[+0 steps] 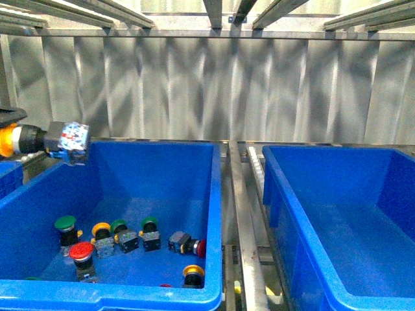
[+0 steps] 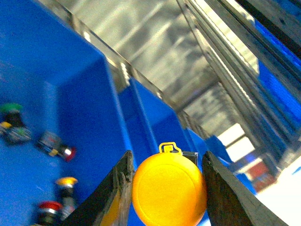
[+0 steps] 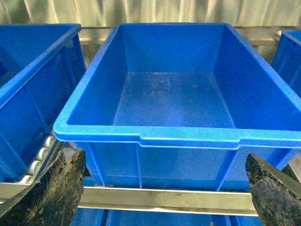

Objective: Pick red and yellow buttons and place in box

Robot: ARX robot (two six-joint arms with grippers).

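Roller rack; box, left bin on it (abreast)

I am counting two large blue bins across the front camera: the left bin and the box sitting just right of it. On the left bin's floor I am clearly making out seven buttons: three green buttons, two red buttons and two yellow buttons. A third yellow button is showing in my left wrist camera, above the left bin, bringing yellow to three. Slivers of colour at the left bin's near rim are too cut off for counting.
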